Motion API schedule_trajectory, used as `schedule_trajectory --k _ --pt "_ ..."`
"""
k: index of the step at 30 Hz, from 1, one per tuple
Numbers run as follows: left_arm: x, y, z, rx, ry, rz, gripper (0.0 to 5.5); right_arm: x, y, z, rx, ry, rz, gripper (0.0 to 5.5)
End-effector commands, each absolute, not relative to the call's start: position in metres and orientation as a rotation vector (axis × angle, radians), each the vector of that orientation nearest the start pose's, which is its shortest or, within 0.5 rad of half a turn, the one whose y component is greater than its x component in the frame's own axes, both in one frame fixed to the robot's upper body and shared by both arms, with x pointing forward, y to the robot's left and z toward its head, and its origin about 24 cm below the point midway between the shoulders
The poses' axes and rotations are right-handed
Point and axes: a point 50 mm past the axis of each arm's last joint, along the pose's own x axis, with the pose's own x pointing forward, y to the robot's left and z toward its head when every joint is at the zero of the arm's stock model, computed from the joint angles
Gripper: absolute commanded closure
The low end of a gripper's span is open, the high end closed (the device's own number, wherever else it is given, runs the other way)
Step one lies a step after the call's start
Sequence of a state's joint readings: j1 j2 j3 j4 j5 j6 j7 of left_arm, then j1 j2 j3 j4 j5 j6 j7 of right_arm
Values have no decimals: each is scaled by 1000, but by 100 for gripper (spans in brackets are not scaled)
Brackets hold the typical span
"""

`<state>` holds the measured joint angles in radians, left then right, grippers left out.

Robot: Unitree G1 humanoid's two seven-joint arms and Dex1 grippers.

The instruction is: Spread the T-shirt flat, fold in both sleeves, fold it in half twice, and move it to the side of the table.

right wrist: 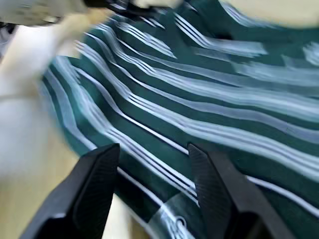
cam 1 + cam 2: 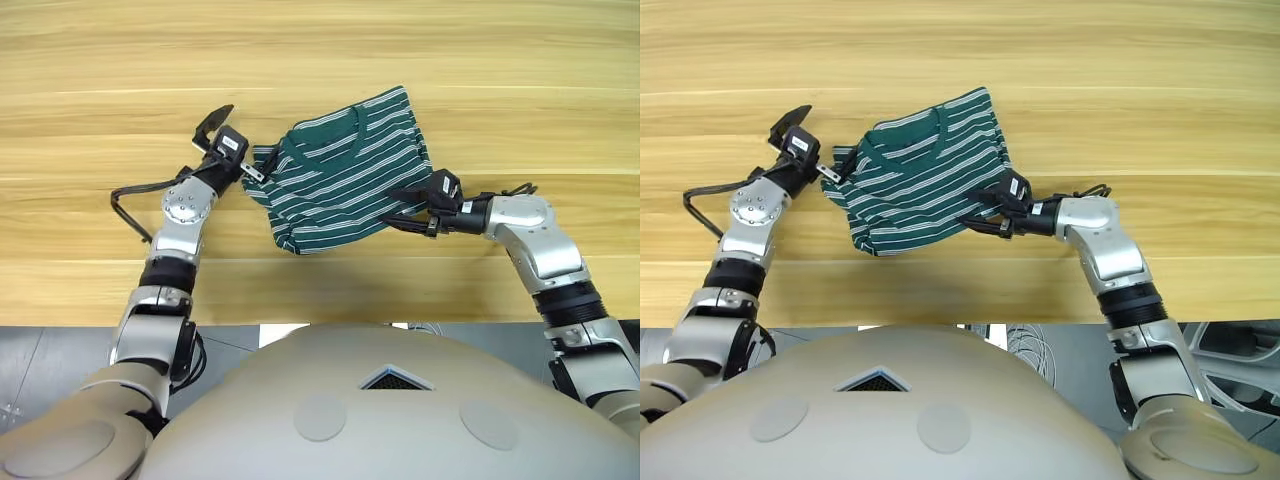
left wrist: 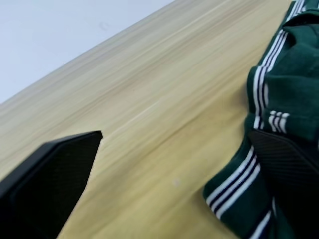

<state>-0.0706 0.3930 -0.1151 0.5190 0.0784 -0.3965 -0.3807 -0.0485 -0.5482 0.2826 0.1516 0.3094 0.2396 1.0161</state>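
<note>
Right wrist view: the right end effector [image 1: 152, 149] has its fingers spread apart at the near right edge of the folded green striped T-shirt [image 2: 340, 175], which lies mid-bench [image 2: 500, 80]. Farther off, the left end effector [image 2: 240, 145] gapes wide at the shirt's left edge.

Arms [image 2: 535, 240]: silver-grey shells, black ribbed joints. Left wrist disc [image 2: 188, 205] ringed with screws. Black cable [image 2: 130, 195] loops beside it. Fingers [image 2: 214, 121] black, wedge-shaped.

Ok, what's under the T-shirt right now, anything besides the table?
The T-shirt lies partly folded on the wooden table, which shows all around it. The left gripper and right gripper sit at its edges. Whatever lies beneath the cloth itself is covered.
</note>
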Motion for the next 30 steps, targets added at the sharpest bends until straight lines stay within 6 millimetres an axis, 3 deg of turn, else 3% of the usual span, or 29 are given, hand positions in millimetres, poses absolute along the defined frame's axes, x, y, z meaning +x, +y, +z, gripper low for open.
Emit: schedule_trajectory --k 1,4,7,10,14,21,30 --pt "203 218 -34 534 312 -519 12 235 -199 -30 37 770 954 294" --pt "177 215 -31 534 328 -516 12 249 -210 -24 83 762 979 294" --pt "162 190 -32 456 321 -541 12 270 -206 -18 -48 733 1015 294" --pt "161 166 -29 373 286 -547 12 289 -183 -16 -172 703 1069 294" --pt "168 150 -19 292 232 -530 12 294 -156 -22 -327 675 1166 294" --pt "196 162 19 161 59 -338 12 303 -131 20 -401 269 1307 294" --pt "211 189 68 227 -65 -309 12 302 -133 19 -457 239 1288 294"
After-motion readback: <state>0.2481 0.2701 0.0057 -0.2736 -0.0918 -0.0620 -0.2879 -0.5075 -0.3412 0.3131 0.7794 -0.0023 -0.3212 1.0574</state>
